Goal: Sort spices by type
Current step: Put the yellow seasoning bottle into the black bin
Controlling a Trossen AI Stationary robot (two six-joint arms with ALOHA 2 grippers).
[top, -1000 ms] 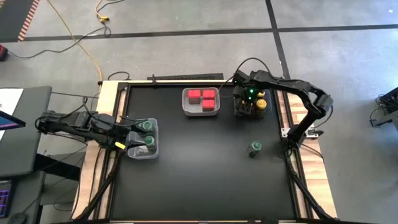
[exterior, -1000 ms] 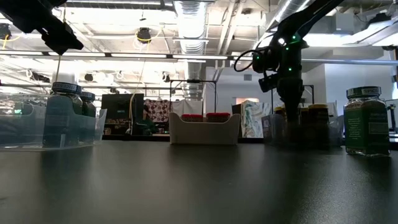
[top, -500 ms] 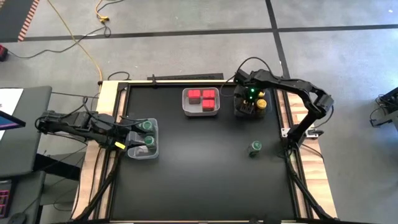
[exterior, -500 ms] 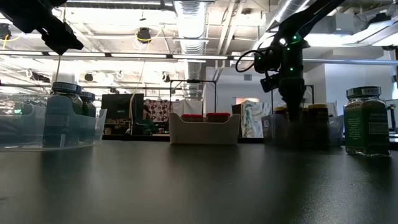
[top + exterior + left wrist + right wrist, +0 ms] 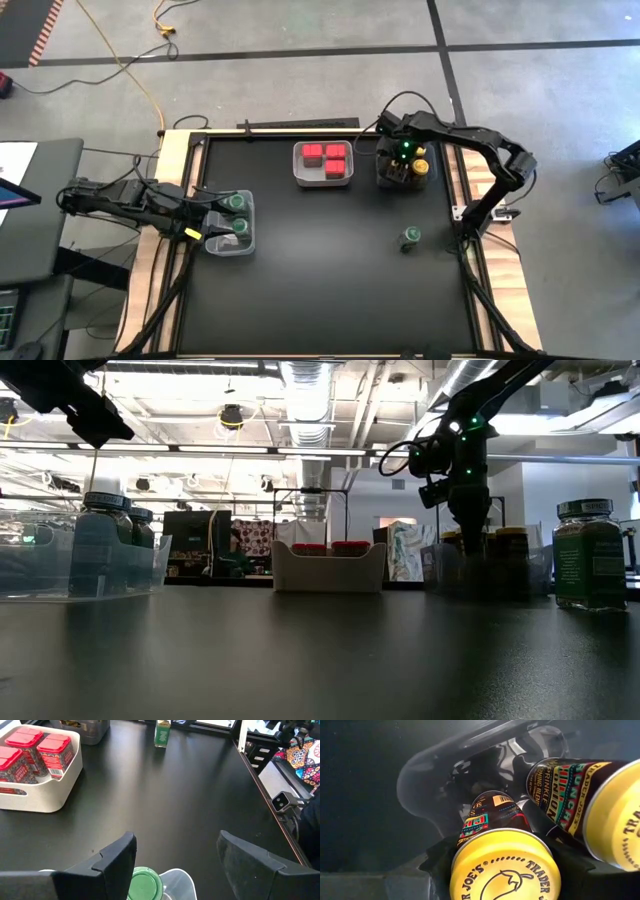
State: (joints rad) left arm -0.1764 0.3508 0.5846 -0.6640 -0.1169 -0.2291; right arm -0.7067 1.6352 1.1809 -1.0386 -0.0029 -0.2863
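Red square-topped boxes (image 5: 323, 157) sit in a white tray (image 5: 322, 180). Two green-lidded jars (image 5: 237, 214) stand in a clear tray (image 5: 228, 247) at the table's left edge. My left gripper (image 5: 175, 855) hovers open above them, over one green lid (image 5: 145, 882). A lone green-lidded jar (image 5: 410, 238) stands on the table toward the right. My right gripper (image 5: 403, 160) reaches down into a clear tray (image 5: 385, 180) of yellow-lidded jars (image 5: 600, 805) at the far right. It is part open around one yellow-lidded jar (image 5: 505, 865). My right gripper has the yellow-lidded jar between its two fingers (image 5: 437, 862), which lie on opposite sides just under the lid's rim (image 5: 462, 852). It comes from above, pointing down. The jar is upright inside the clear tray, next to another yellow-lidded jar; its base is hidden.
The table's middle and near half are bare black surface (image 5: 320, 290). The white tray stands at the far middle, close to the right arm's clear tray (image 5: 440, 565). The lone green-lidded jar (image 5: 588, 555) stands just nearer than that tray. Wooden rails (image 5: 170, 160) border the table.
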